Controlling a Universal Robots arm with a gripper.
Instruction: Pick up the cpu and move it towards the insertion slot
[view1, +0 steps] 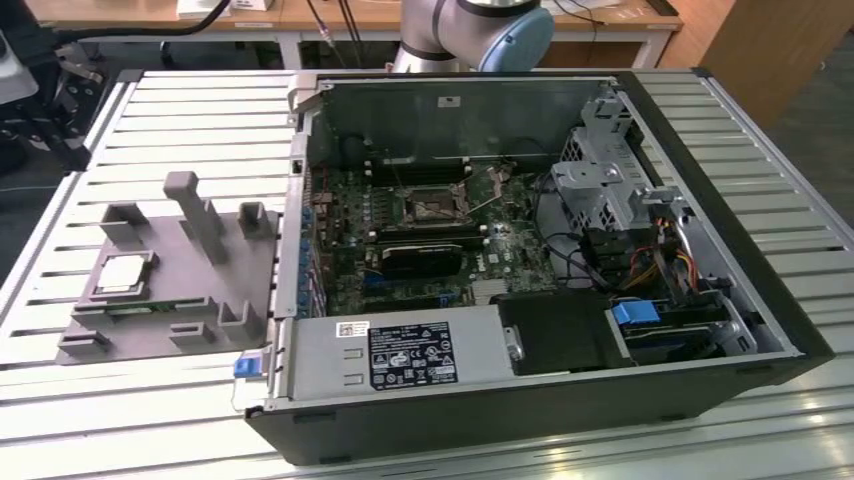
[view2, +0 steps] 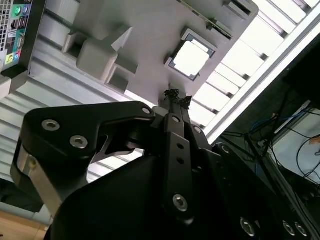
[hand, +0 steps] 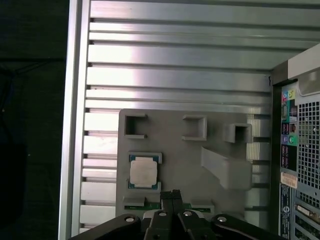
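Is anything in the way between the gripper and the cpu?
Nothing visible. In the first wrist view the gripper hangs over the grey fixture, and the cpu lies uncovered in its pocket there, with only open air between them.

Ribbed aluminium worktop (view1: 187, 120) with bright glare on its slats, pale wooden desk (view1: 120, 12) beyond its far edge, brown wooden panel (view1: 781, 45) past one far corner, dark floor (hand: 30, 75) alongside.
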